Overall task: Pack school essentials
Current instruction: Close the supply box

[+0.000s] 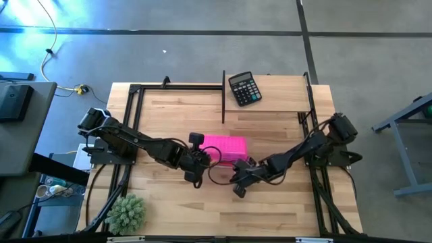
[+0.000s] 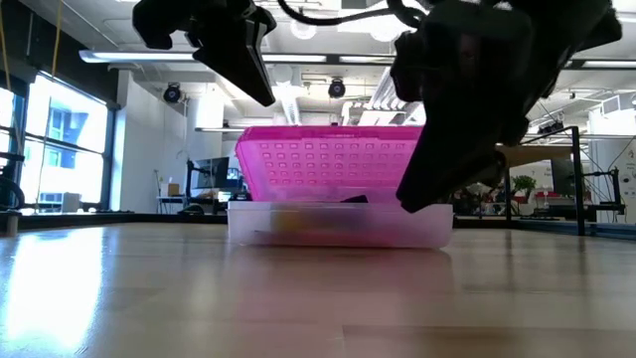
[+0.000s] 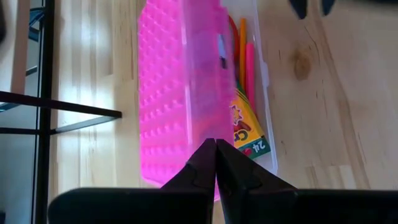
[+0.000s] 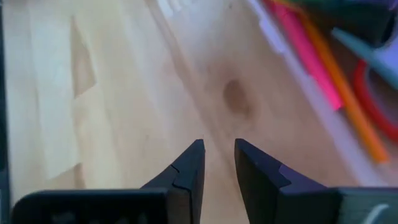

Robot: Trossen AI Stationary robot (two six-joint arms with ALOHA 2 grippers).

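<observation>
With essentials stowed in the pink pencil case [image 1: 226,149] at frame centre, the left hand [image 3: 216,163], fingers together, should press its raised lid squarely down; the right hand [image 4: 219,163] waits, fingers slightly apart.

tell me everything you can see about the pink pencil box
The pink pencil box sits mid-table between both arms. It looks like plastic: a clear shallow tray with a translucent pink lid, studded with small bumps, standing raised. Inside lie a crayon box, an orange pencil and a pink-red marker. The left gripper, shut, is at the lid's edge; actual contact can't be confirmed. The right gripper hovers open beside the tray.
</observation>
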